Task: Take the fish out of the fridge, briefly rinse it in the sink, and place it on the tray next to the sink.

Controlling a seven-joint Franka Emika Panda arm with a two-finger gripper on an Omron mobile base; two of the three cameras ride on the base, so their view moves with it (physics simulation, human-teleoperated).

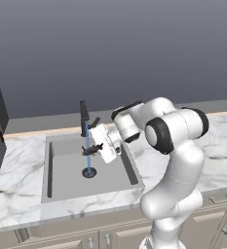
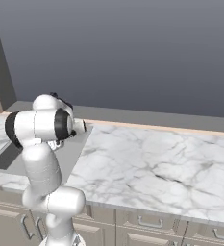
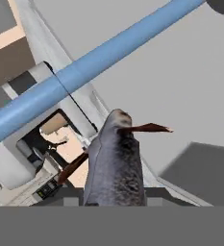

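Sink (image 1: pixel 61 180) w/ water stream (image 1: pixel 87 146); hand (image 1: pixel 96 149) grips fish (image 1: pixel 91 150), fingers hidden.

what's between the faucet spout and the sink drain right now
A blue water stream falls from the faucet to the drain; the fish, held by the gripper, crosses it in the left base view.

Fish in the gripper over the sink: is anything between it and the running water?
Nothing visible blocks it. The gripper holds the fish over the sink, at the blue water stream falling from the faucet to the drain. In the hand view the stream crosses just beyond the fish.
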